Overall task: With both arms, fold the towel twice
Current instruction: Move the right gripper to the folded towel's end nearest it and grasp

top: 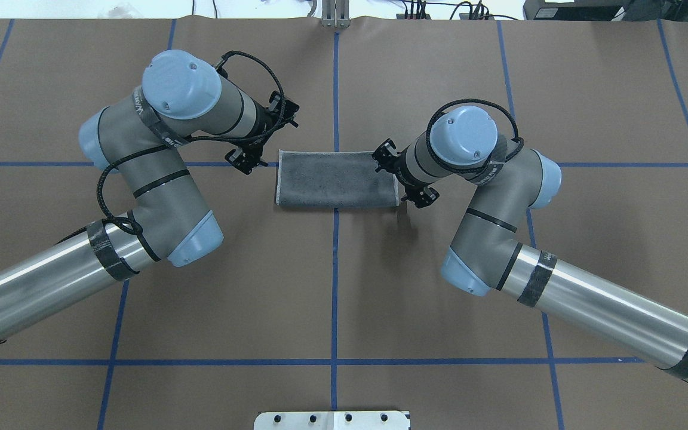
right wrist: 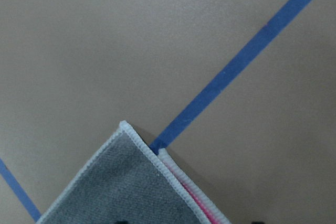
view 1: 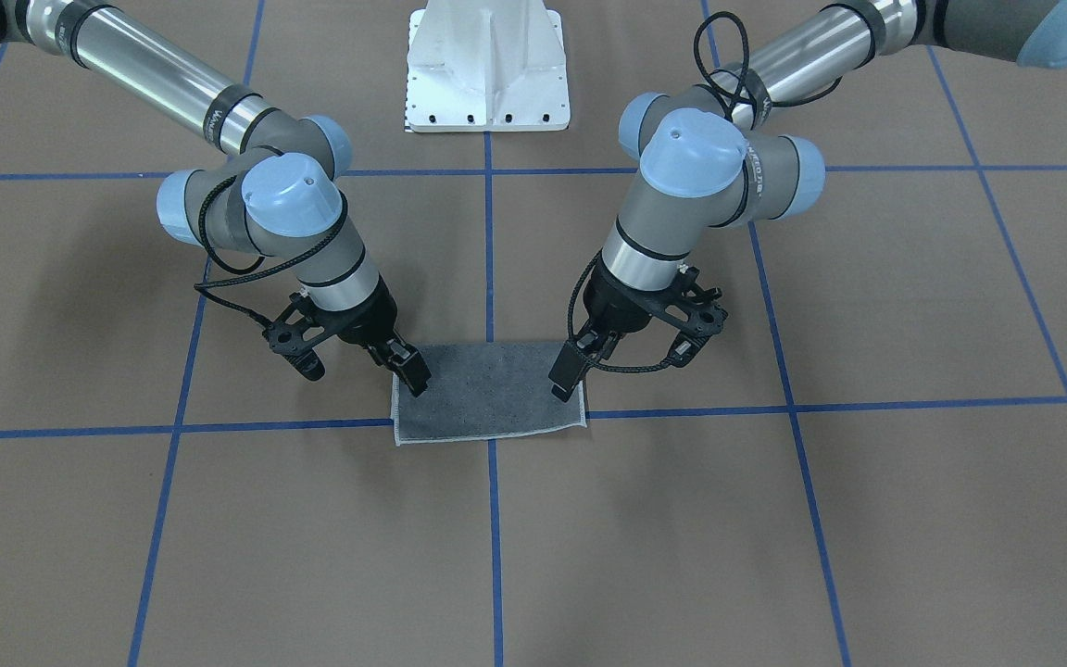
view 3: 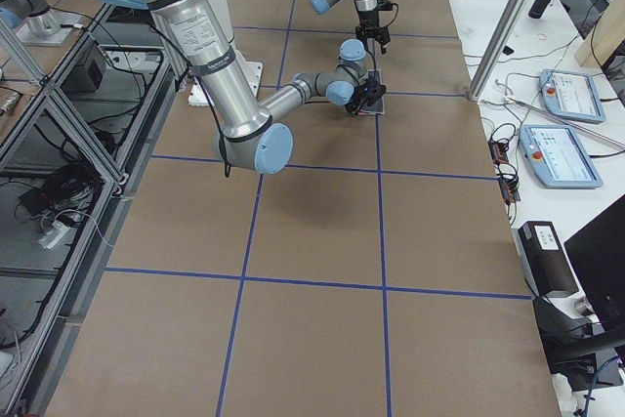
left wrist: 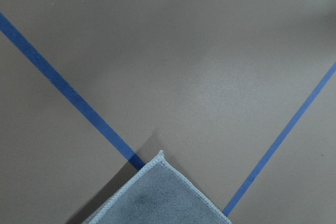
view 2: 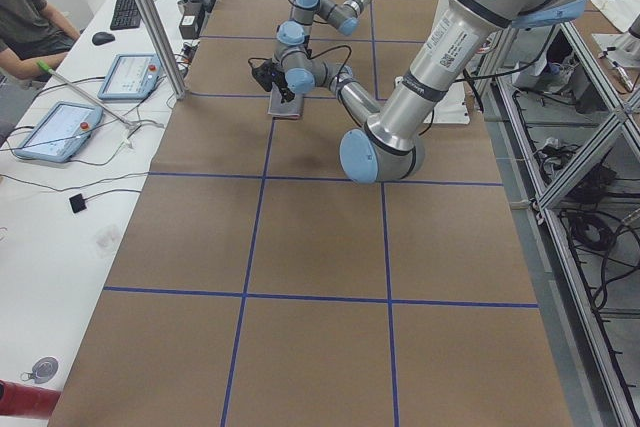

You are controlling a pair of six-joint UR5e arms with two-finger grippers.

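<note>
The towel lies flat at the table's middle as a folded rectangle, dark grey face up with light grey edging. My left gripper points down at one short end, fingertips well above the cloth, and looks open. My right gripper is at the opposite short end, closing. In the right wrist view a towel corner shows a pink sliver between the layers, and two dark fingertip tips sit far apart at the bottom edge. The left wrist view shows only a grey corner and no fingers. Neither gripper holds cloth.
The white pedestal base stands behind the towel. Blue tape lines grid the brown tabletop. Desks with tablets flank the table's far side, and a person sits at one.
</note>
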